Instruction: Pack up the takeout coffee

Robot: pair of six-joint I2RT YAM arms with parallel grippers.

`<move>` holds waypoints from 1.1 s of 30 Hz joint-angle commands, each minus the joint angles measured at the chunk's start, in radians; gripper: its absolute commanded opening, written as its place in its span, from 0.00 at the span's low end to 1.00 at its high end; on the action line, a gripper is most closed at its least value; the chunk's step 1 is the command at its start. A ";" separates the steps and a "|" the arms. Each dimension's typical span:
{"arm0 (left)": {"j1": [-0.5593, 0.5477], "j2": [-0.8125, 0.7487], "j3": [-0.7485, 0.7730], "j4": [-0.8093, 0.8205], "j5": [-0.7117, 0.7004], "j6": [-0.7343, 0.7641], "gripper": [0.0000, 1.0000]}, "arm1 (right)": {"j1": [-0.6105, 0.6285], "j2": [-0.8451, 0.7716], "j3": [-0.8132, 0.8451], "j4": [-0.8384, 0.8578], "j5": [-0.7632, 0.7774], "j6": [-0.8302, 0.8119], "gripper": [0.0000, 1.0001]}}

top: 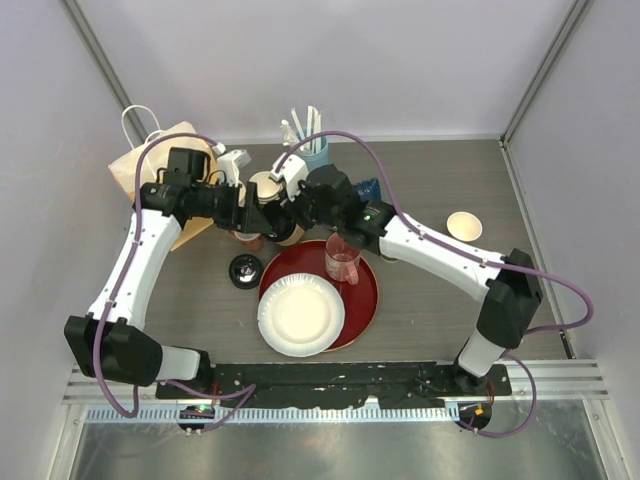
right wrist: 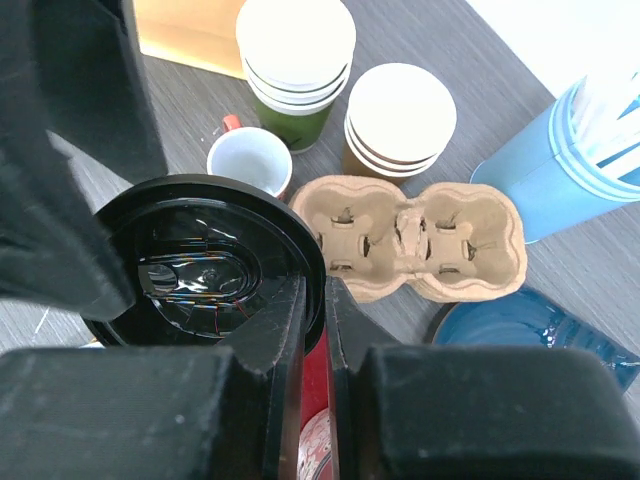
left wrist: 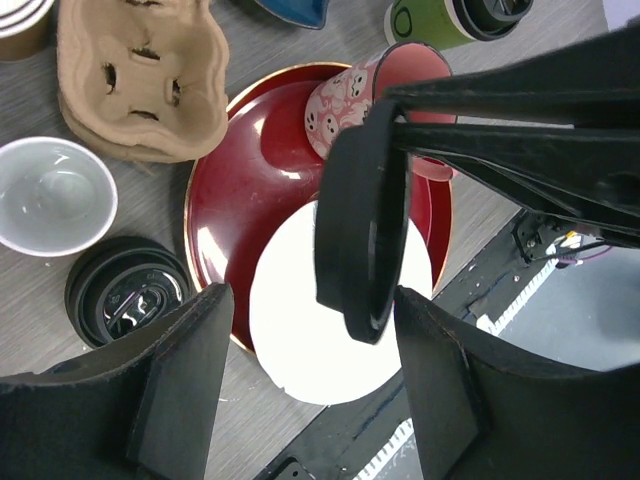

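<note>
Both arms meet over the back middle of the worktop (top: pixel 420 330). Right gripper (right wrist: pixel 316 300) is closed, pinching the rim of a black lid (right wrist: pixel 195 265). In the left wrist view the lid hangs edge-on above the red tray (left wrist: pixel 250 170) and white plate (left wrist: pixel 300 340). Left gripper (left wrist: pixel 310 300) is wide open and empty, its fingers either side below the lid, not touching it.

Coffee: green cup (left wrist: pixel 430 22), black lid on, sits beyond the pink mug (left wrist: pixel 345 100), past the tray's far edge. Upright or tipped, cannot tell from that angle. Brown lidded cup not made out with any certainty under the arms in the top view. Cup carrier (right wrist: pixel 410 240) is empty, just beside the tray. Second black lid (left wrist: pixel 125 295) lies loose on the worktop.

Risks, as I judge them:
- The grip is on a thin rim only, so the lid may pivot or slip and fall onto the plate.
- If a handover is meant, the left fingers closing off-centre could knock the lid loose.
- The arms are crowded. A swing of the right arm could clip the mug or the green cup and spill it.
</note>
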 commanded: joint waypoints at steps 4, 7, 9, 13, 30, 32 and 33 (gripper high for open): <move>-0.011 0.014 0.069 0.047 0.028 -0.034 0.61 | 0.008 -0.116 -0.064 0.103 -0.026 0.021 0.01; -0.022 0.017 0.059 0.070 0.103 -0.062 0.59 | 0.010 -0.132 -0.080 0.118 -0.045 0.024 0.01; -0.032 0.019 0.052 0.086 0.129 -0.071 0.55 | 0.010 -0.135 -0.087 0.130 -0.086 0.032 0.01; -0.052 0.016 0.049 0.087 0.198 -0.072 0.33 | 0.008 -0.135 -0.093 0.139 -0.097 0.035 0.01; -0.155 -0.012 0.080 -0.034 -0.094 0.254 0.00 | -0.134 -0.296 -0.208 0.129 -0.407 0.114 0.64; -0.200 -0.021 0.101 -0.072 -0.183 0.378 0.00 | -0.163 -0.346 -0.214 0.081 -0.449 0.113 0.71; -0.207 -0.021 0.111 -0.084 -0.261 0.412 0.00 | -0.169 -0.365 -0.214 0.061 -0.457 0.108 0.72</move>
